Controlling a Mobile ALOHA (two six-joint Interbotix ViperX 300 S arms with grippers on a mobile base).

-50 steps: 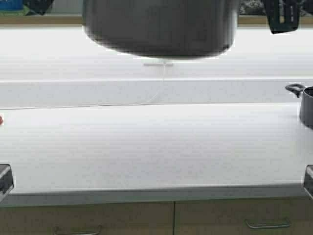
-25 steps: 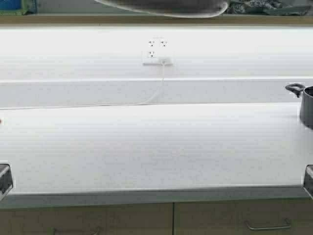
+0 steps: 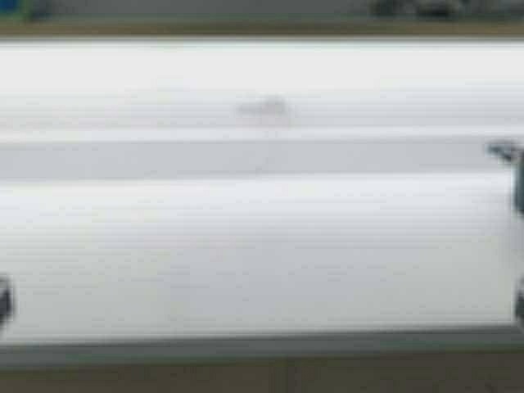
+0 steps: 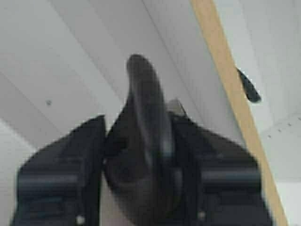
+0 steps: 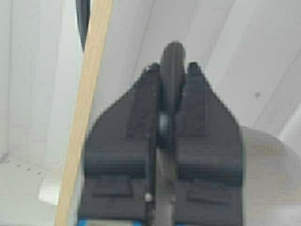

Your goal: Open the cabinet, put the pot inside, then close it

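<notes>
The pot and both grippers are out of the high view, above its top edge. In the left wrist view my left gripper (image 4: 143, 136) is shut on one black loop handle of the pot (image 4: 141, 80). In the right wrist view my right gripper (image 5: 173, 70) is shut on the other black loop handle (image 5: 172, 52). Behind both handles are the pale inner panels of the cabinet (image 4: 70, 56) and its tan wood edge (image 4: 221, 70), which also shows in the right wrist view (image 5: 91, 70). The pot's body is hidden.
A long white countertop (image 3: 246, 246) lies below, with a wall socket (image 3: 264, 106) behind it. A smaller dark pot (image 3: 517, 180) stands at the right edge. Tan base cabinets (image 3: 246, 377) run along the bottom. A dark fitting (image 4: 248, 87) sits beyond the cabinet edge.
The pot has risen out of the top of the high view, carried up by both arms. The countertop and the small pot at the right have not moved.
</notes>
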